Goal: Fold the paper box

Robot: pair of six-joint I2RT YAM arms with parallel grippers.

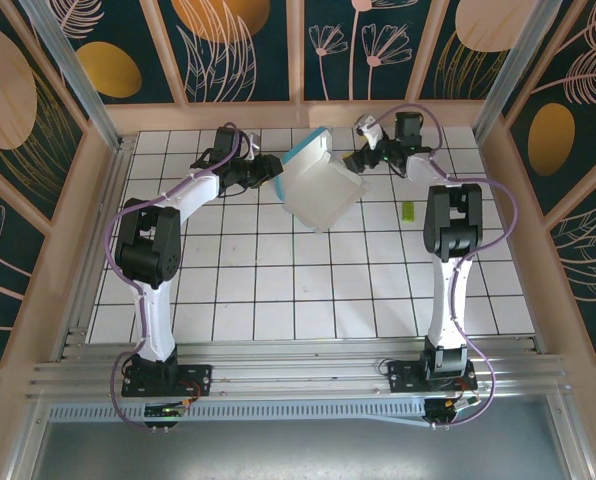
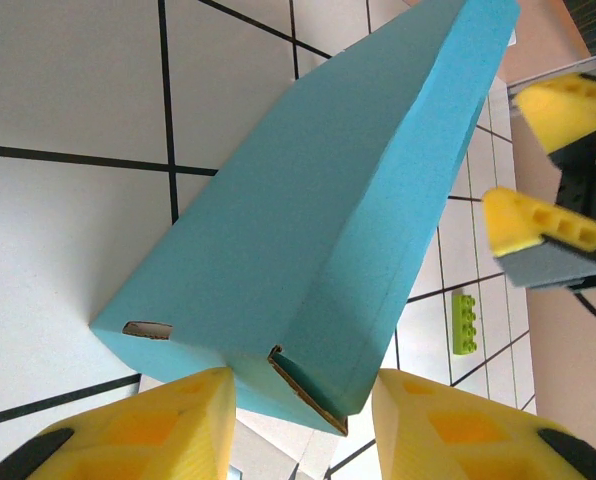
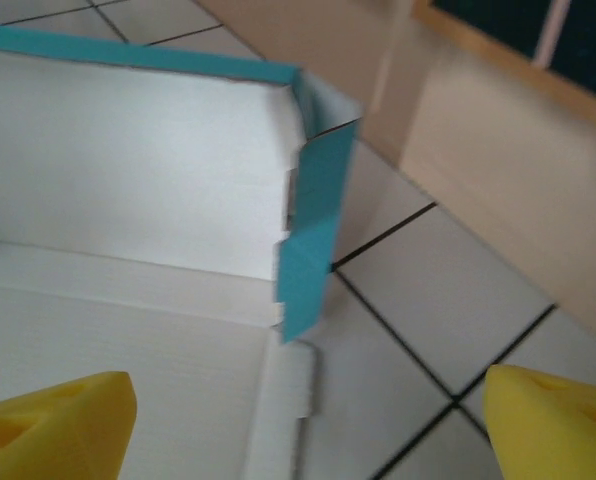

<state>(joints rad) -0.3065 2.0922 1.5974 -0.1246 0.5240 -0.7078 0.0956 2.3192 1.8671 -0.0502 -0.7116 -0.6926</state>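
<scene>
Paper box (image 1: 318, 185) is up at the far middle of the tiled table (image 1: 278, 290), about twelve o'clock from the table's centre, and it's tilted, not lying flat. From overhead I've got its white inside facing up, bare card and nothing lying in it, with a turquoise rim showing along the edge at its eleven o'clock.

Left gripper (image 1: 276, 170) is in at the box's nine o'clock. On the left wrist camera its yellow fingers (image 2: 148, 430) sit either side of a turquoise corner, with a raw card edge and a small slot showing just above them. I read that as a pinch on the paper box.

Right gripper (image 1: 358, 160) is at the box's two o'clock, just beside it. On its own wrist camera the yellow fingertips (image 3: 58, 420) are spread wide. One is low over the white panel, the other out over bare tile. I can't tell whether either touches the card. Ahead of them one turquoise side wall stands up, and a notched flap hangs off its end corner.

Small green brick (image 1: 408, 210) is at the box's four o'clock, well apart.
</scene>
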